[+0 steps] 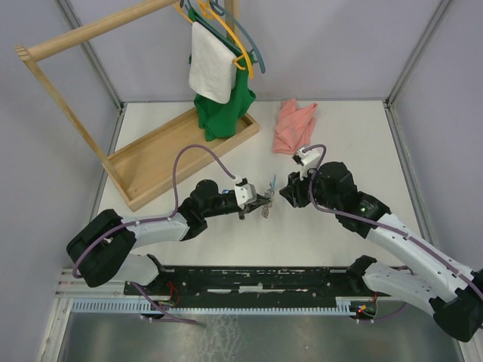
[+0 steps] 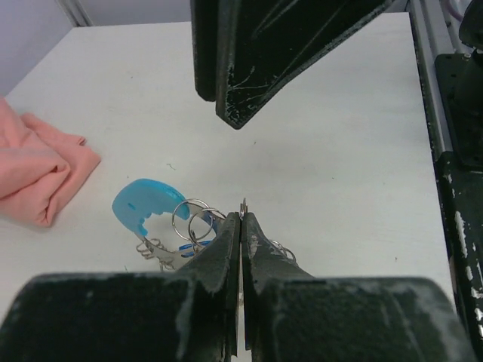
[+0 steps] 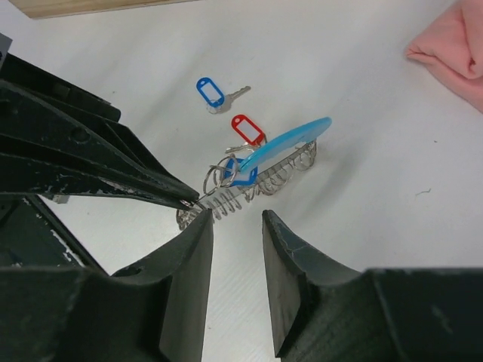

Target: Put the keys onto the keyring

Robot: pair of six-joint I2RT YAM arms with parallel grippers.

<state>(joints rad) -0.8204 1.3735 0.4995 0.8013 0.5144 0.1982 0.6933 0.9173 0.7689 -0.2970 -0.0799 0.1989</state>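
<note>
The keyring [image 3: 260,183] is a silvery coil with a bright blue curved section [image 3: 290,143]. It hangs well above the table, and my left gripper [image 2: 242,211] is shut on its thin wire end. Small split rings and a blue tag [image 3: 240,173] sit on the coil beside the blue section [image 2: 146,204]. Two keys lie loose on the table beyond it, one with a blue tag [image 3: 211,92] and one with a red tag [image 3: 247,130]. My right gripper [image 3: 234,220] stands open right in front of the coil, its left fingertip [image 3: 201,223] a short way from the left gripper's tip, with nothing between its fingers. In the top view the left gripper [image 1: 262,202] and right gripper [image 1: 284,189] face each other.
A pink cloth [image 1: 294,125] lies at the back of the table, to the left in the left wrist view [image 2: 34,170]. A wooden clothes rack [image 1: 173,151] with hangers, a white towel and a green garment stands at the back left.
</note>
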